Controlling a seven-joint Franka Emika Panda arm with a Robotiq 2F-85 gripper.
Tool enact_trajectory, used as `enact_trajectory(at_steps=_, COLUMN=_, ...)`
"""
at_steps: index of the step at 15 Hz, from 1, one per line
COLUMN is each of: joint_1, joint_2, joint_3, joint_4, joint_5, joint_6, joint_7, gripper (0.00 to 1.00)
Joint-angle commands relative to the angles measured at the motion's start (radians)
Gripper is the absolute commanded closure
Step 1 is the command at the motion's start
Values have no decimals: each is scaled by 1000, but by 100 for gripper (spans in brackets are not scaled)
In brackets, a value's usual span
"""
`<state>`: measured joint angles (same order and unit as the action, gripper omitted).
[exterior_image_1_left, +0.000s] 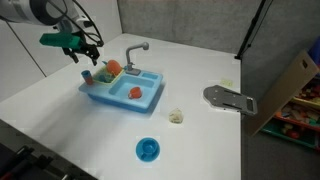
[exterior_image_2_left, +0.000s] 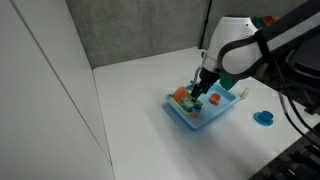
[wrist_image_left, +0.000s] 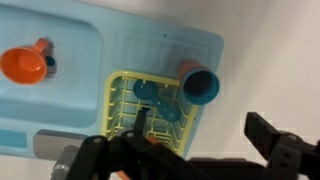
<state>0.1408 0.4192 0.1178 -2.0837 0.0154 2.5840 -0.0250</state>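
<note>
Tool (exterior_image_1_left: 80, 50) jaws apart, empty, hovering over yellow rack (wrist_image_left: 113, 100); blue cup (wrist_image_left: 200, 85) at rack's 2 o'clock. Advice: move vertically only, clear rack wires, avoid nudging cup.

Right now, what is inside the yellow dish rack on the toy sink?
In the wrist view the yellow rack holds a small blue piece; an orange cup with a blue mouth lies at its corner. The jaws' dark mount covers the rack's near edge.
</note>
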Motion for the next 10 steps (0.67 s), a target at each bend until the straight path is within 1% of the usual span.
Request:
enact_trajectory(at_steps=1, joint_1=-30, joint_2=-74, joint_3=-11, joint_4=-30, joint_5=20, joint_6=-26, joint_7=20, gripper=0)
enact_trajectory(at_steps=5, joint_1=-82, joint_2=-103, joint_3=-28, joint_4=-34, joint_5=58, joint_6=-33, joint_7=1, gripper=0)
enact_trajectory(at_steps=10, joint_1=-165, joint_2=-90, joint_3=-68, joint_4=-26, joint_5=92, joint_6=-49, joint_7=-24, gripper=0)
